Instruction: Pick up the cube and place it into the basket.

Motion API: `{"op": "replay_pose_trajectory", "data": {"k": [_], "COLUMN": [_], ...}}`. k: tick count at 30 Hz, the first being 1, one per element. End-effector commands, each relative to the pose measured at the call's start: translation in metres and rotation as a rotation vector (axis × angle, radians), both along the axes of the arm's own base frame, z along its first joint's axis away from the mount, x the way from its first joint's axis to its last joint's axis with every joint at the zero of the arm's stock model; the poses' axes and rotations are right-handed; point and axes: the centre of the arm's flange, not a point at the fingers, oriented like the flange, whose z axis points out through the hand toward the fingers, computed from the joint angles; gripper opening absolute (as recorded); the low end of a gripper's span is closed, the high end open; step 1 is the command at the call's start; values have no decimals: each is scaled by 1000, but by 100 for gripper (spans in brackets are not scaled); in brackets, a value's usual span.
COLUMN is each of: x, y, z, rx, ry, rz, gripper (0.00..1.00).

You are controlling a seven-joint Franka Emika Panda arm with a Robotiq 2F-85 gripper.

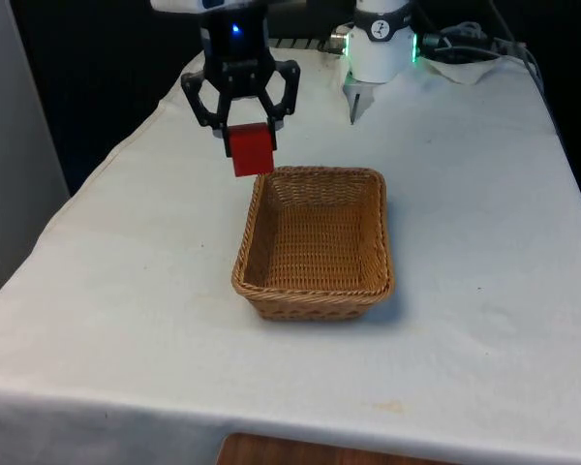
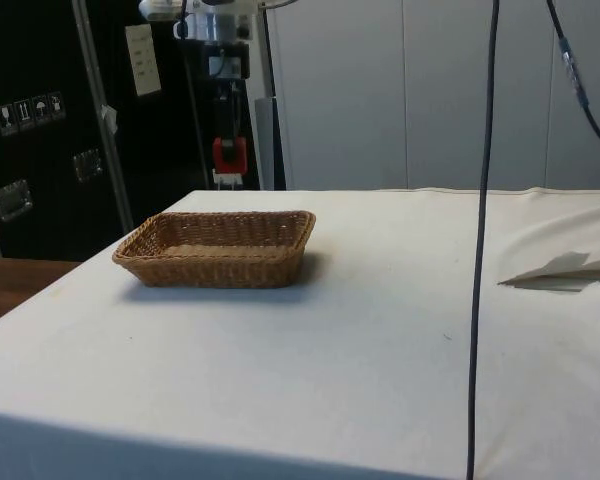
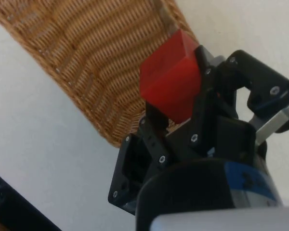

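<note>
A red cube (image 1: pixel 251 148) hangs in the air, held between the fingers of my black gripper (image 1: pixel 249 136). It hovers just past the far corner of the wicker basket (image 1: pixel 316 287), on the front view's left. From the side, the red cube (image 2: pixel 229 156) is well above the table, beyond the basket (image 2: pixel 218 262). In the wrist view the cube (image 3: pixel 169 76) is clamped in my gripper (image 3: pixel 176 101), with the basket's rim (image 3: pixel 94 118) right under it. Nothing lies in the basket.
The white cloth (image 1: pixel 126 291) covers the whole table, with open room around the basket. A crumpled white fold (image 2: pixel 565 268) lies at the side view's right. A dark cable (image 2: pixel 480 250) hangs in front of the side camera.
</note>
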Motion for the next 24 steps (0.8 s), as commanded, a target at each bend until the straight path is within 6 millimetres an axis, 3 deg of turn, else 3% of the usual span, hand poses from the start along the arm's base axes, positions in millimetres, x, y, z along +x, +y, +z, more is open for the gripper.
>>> {"op": "replay_pose_trajectory", "data": {"k": [1,14,17,24], "x": [2,11,10,18], "y": [5,43,45,62], "z": [-2,-19,-19,-51], "rx": [-5,19,28,23], "ry": [7,10,12,2], "rz": [-3,-17,-16,-34], "gripper": [1,1,1,1]}}
